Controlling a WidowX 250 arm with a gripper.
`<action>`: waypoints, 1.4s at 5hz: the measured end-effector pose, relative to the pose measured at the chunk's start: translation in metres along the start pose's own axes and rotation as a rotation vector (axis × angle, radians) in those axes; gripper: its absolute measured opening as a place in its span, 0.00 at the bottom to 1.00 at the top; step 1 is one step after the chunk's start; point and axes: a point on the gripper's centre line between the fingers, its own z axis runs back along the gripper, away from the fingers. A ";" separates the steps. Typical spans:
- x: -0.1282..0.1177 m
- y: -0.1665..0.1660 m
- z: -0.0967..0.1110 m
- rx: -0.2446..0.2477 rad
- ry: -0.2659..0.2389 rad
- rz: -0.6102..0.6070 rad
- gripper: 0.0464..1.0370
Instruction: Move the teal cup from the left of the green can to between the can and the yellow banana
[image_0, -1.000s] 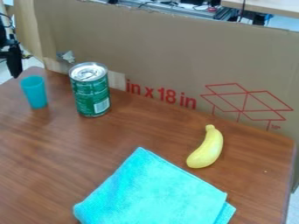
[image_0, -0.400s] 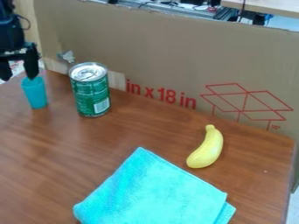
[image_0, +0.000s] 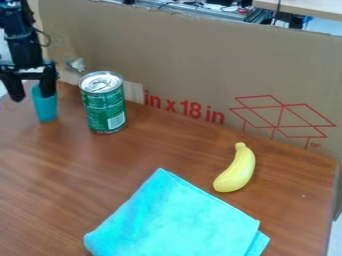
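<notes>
Teal cup (image_0: 46, 109) stands just below the gripper (image_0: 32, 96), whose fingers are spread, one overlapping its rim; the can (image_0: 103, 107) is beside it. Centring carefully before squeezing should avoid tipping.

a lab, by the robot arm (image_0: 22, 46) and metal framing (image_0: 207, 11).
</notes>
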 end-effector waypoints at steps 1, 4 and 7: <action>-0.007 0.003 -0.006 0.021 0.036 0.020 0.93; -0.006 0.001 0.003 0.012 0.013 -0.032 0.13; -0.021 -0.053 0.086 0.126 -0.146 -0.158 0.06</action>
